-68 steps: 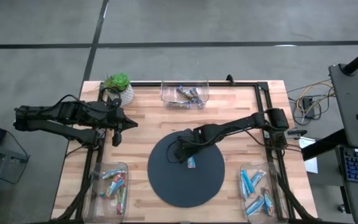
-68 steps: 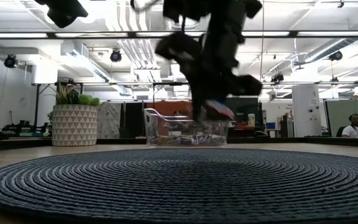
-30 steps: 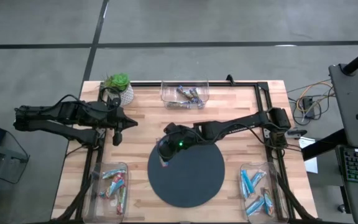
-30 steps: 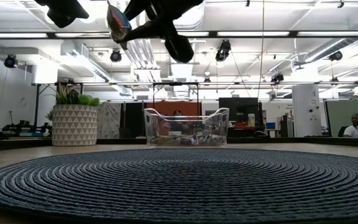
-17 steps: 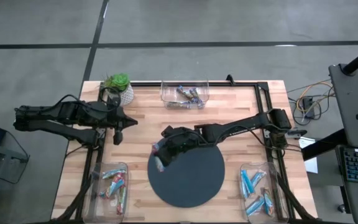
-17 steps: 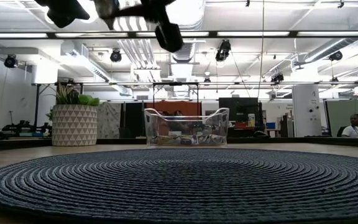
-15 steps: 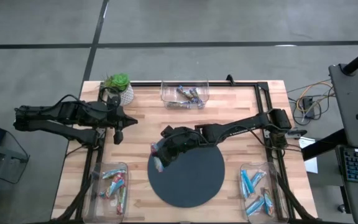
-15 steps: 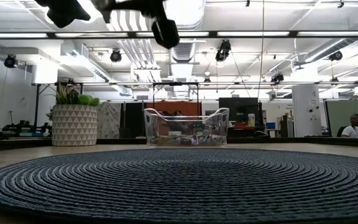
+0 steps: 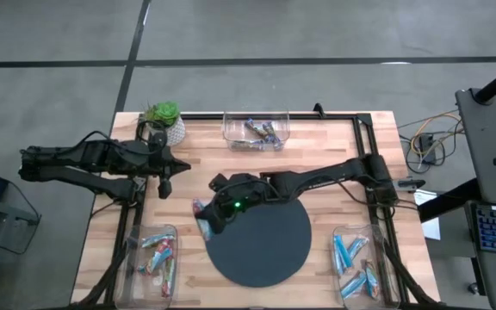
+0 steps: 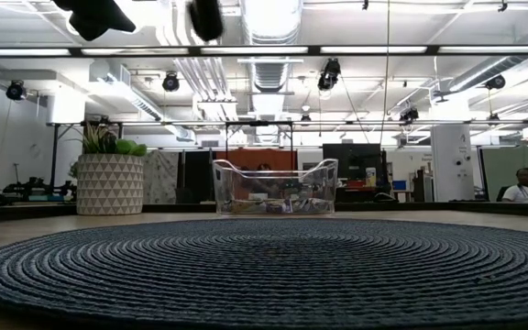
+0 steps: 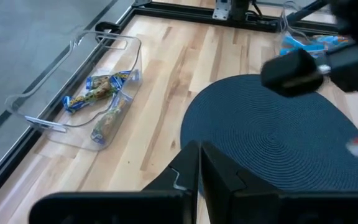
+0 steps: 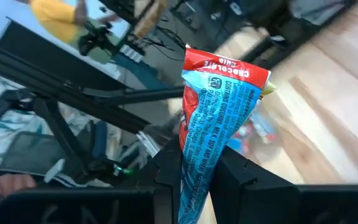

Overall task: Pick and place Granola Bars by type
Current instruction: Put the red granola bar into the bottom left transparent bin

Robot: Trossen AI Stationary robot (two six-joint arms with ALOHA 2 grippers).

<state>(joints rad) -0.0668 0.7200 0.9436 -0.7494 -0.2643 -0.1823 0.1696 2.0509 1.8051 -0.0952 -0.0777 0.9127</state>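
My right gripper hangs over the wood just past the left rim of the dark round mat, shut on a granola bar with a red top and a light-blue body. That bar also shows as a red-and-blue speck from above. Other granola bars lie in three clear bins: dark mixed ones far middle, colourful ones near left, blue ones near right. My left gripper waits shut above the table's left side. My right gripper pinches the bar around its middle between its two fingers. The fingers reach out toward the table's left, slanting a little down, and the bar lies across them. The bar juts out on both sides of the fingers, red end to one side and blue part to the other, lifted clear of mat and table.
A potted plant stands at the far left corner. A black frame rail runs along the table's far and side edges. Bare wood lies between the mat and the near-left bin.
My right gripper has gone toward the table's left edge and risen, carrying the bar from above the mat's left part out past its rim. In the low view the gripper and bar have climbed out of the picture's top.
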